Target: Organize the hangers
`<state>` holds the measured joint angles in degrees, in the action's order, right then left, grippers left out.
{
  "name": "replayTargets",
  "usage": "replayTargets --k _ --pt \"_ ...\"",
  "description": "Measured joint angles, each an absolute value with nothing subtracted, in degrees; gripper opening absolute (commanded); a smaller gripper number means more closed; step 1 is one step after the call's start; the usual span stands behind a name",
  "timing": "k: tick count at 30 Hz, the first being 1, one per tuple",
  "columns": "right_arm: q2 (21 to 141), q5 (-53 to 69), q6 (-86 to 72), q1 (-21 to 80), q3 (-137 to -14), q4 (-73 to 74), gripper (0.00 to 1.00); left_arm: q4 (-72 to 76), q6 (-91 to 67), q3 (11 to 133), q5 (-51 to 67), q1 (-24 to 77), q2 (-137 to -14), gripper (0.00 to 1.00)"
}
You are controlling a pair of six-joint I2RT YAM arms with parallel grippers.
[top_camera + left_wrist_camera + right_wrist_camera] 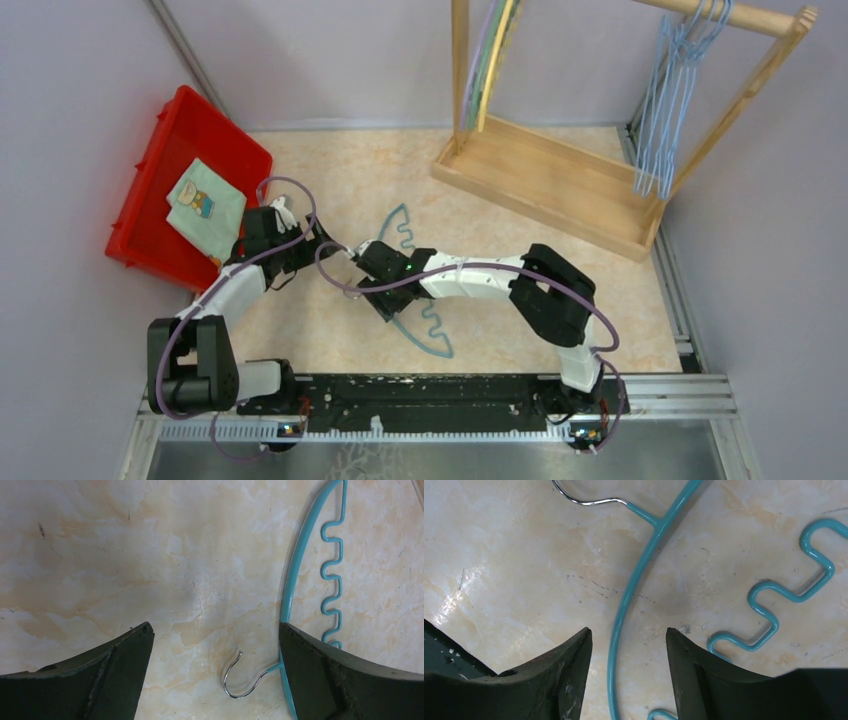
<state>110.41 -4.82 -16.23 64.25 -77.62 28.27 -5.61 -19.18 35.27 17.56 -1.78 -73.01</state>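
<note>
Plainly, the risk sits with the right gripper (628,632). Its jaws stand part-open and empty astride the arch of the blue hanger (623,610), which lies flat on the desk (100,555). The arch is thin and lies flush on the marble. If the fingertips close a little too high, they will meet above it. If they close too low, they may scrape the desk and nudge the hanger sideways. How high the tips stand off the hanger cannot be told from these views.

The grip point lies along the arch, off to one side of the hook (591,502). A lift from there would likely let the hanger tip and swing, which makes the hook hard to aim.

The left gripper (215,625) hovers with wide, empty jaws just beside the hook. One finger overlaps the arch in its own view. With both wrists crowded over the hanger, a careless move could knock them together or catch a cable loop.

The rack (545,180) stands well apart from the hanger, so a loose hold has a long carry in which to slip.
</note>
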Motion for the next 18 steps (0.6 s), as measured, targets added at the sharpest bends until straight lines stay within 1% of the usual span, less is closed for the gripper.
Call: replayTargets --k 10,11,12,13,14,18 --pt "113.5 -4.4 -17.9 64.4 -77.4 24.4 0.46 -5.6 -19.2 35.3 17.6 -1.8 -73.0 1.00" --pt "113.5 -4.6 -18.2 64.4 -77.2 24.3 0.40 -5.6 -19.2 35.3 17.6 -1.8 -73.0 1.00" --pt "113.5 -4.8 -18.3 64.4 -77.2 24.3 0.31 -5.6 -19.2 35.3 17.6 -1.8 -73.0 1.00" --pt "113.5 -5.1 -18.5 64.4 -77.1 24.1 0.17 -5.6 -19.2 35.3 17.6 -1.8 -73.0 1.00" --pt "113.5 -5.5 -18.8 64.4 -76.8 23.8 0.00 -5.6 -19.2 35.3 17.6 -1.8 -73.0 1.00" --pt "113.4 -5.8 -20.3 64.4 -76.4 23.4 0.00 -5.6 -19.2 35.3 17.6 -1.8 -73.0 1.00"
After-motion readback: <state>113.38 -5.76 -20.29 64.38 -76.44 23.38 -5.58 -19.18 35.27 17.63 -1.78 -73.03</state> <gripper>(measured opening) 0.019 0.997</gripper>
